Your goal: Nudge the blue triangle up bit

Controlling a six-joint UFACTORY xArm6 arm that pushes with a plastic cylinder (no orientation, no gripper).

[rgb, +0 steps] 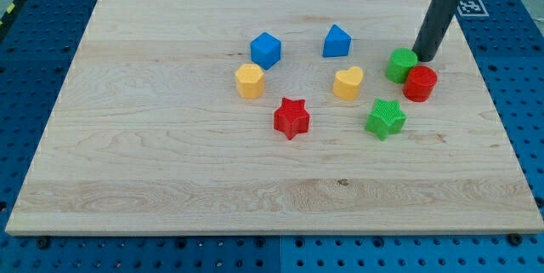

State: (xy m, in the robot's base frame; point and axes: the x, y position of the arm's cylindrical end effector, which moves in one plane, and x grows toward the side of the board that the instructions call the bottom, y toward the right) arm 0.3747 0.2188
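My tip (pixel 423 57): lower end of a straight dark rod, no fingers fitted, so nothing is gripped; it rests on the tabletop (pixel 170 179) at the view's upper right, just beside the green block (pixel 401 65), on its right.

Red cylinder (pixel 420 83): just below the tip, touching the green block.

Blue triangle (pixel 337 41): well to the tip's left, slightly higher in the view, apart from all blocks.

Yellow heart (pixel 348 82): below the blue triangle.

Green star (pixel 386 118): below the green block.

Red star (pixel 291 117): centre.

Blue cube (pixel 265 49) and yellow block (pixel 249 80): left of centre, near each other.
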